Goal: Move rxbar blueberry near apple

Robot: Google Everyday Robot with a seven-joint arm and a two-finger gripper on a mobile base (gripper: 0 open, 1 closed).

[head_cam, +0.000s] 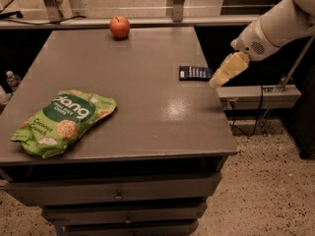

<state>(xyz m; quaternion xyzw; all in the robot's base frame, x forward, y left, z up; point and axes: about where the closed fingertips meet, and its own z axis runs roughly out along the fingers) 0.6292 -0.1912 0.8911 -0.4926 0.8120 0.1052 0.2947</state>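
One claw (217, 81) off table (147, 132) edge, beside rxbar blueberry (195, 73).

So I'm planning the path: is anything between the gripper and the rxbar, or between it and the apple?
Nothing visible. The gripper hangs just beside the rxbar blueberry; only tabletop lies between bar and apple. The chip bag lies well off that line.
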